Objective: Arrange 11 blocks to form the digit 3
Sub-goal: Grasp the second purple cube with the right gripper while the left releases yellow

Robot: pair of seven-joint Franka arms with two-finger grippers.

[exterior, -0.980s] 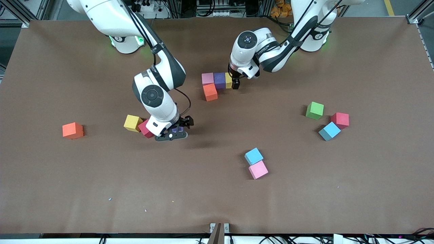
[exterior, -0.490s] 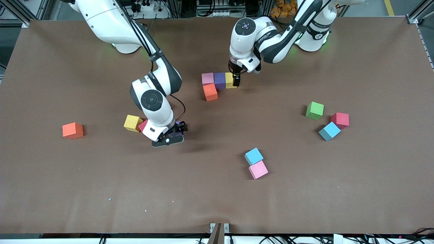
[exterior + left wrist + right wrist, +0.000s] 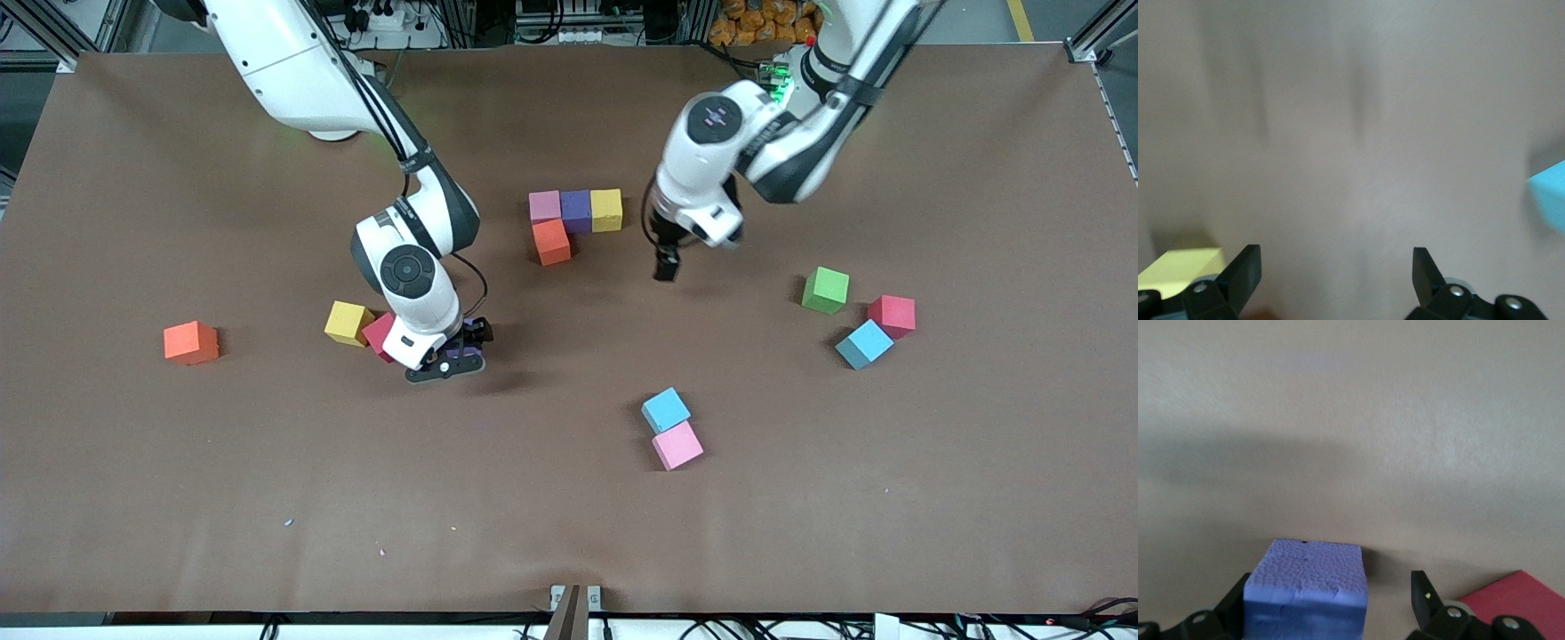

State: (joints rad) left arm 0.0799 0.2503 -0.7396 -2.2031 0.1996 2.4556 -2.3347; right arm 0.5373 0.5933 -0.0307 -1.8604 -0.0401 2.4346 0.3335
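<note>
Four blocks sit joined mid-table: pink (image 3: 544, 206), purple (image 3: 576, 211) and yellow (image 3: 606, 210) in a row, with orange (image 3: 551, 242) below the pink one. My left gripper (image 3: 665, 271) (image 3: 1335, 267) hangs open and empty over bare table beside that group. The right gripper (image 3: 452, 359) (image 3: 1329, 597) is low and open around a loose purple block (image 3: 460, 352) (image 3: 1305, 593), which touches one finger and stands clear of the other. A red block (image 3: 380, 336) (image 3: 1518, 600) and a yellow block (image 3: 348, 322) lie right beside it.
Loose blocks: orange (image 3: 190, 342) toward the right arm's end; light blue (image 3: 665, 410) and pink (image 3: 677, 445) nearer the camera; green (image 3: 826, 290), red (image 3: 892, 316) and light blue (image 3: 863, 344) toward the left arm's end. The brown table (image 3: 569, 533) spreads wide.
The left gripper has drawn away from the yellow block in the row and swung toward the left arm's end. The right gripper has come down low around the purple block.
</note>
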